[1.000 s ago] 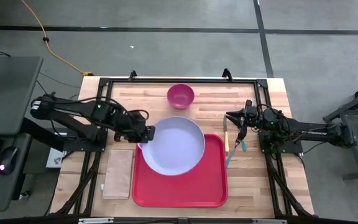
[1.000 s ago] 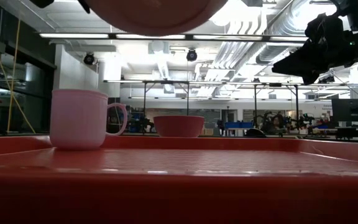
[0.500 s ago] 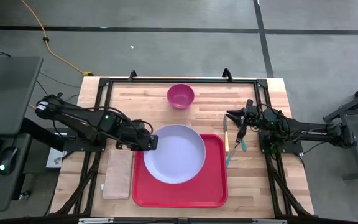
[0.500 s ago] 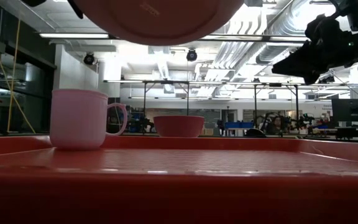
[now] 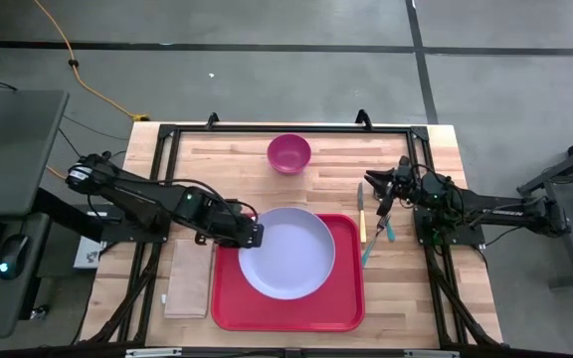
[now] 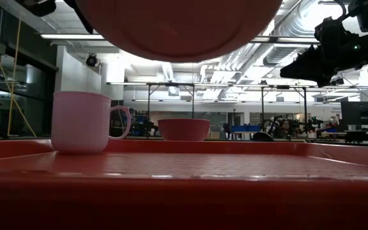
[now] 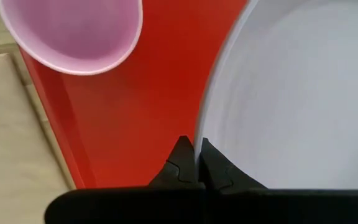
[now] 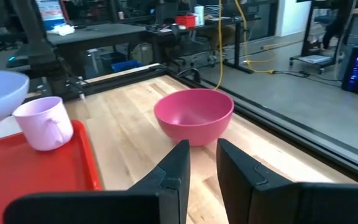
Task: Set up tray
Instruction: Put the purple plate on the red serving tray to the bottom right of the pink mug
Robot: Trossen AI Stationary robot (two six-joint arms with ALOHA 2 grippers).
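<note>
Clamped on the rim of one pale lavender plate (image 5: 286, 253), my left gripper (image 5: 254, 235) holds it in the air above the tray (image 5: 346, 303); in the left wrist view the two dark fingers (image 7: 180, 167) pinch the plate's edge (image 7: 303, 93) with almost no gap between them. From the low view I see the plate's underside (image 6: 177, 25) hanging well clear of the tray floor (image 6: 184, 172).

One red tray lies at the near middle of the wooden table (image 5: 416, 298), its long sides running left to right. One pink mug (image 6: 85, 121) stands upright on the tray at its far left corner, handle pointing right in the low view; from above it is hidden under the left arm and the plate, but the left wrist camera looks down into its open mouth (image 7: 73, 31).

One tan napkin (image 5: 189, 278) lies flat on the table just beside the tray's left edge.

To the right of the tray I count three pieces of cutlery on the wood: one with a yellow handle (image 5: 362, 221) lying close along the tray's right edge, and two teal pieces (image 5: 378, 241) angled beside it. The yellow-handled one is a knife; I cannot tell what kind the teal ones are.

My right gripper (image 5: 384, 195) hovers above the cutlery, near the tray's far right corner. Its fingers (image 8: 174, 171) stand slightly apart with nothing between them.

Farthest away, one magenta bowl (image 5: 289, 153) sits upright on the table beyond the tray, well apart from it.
</note>
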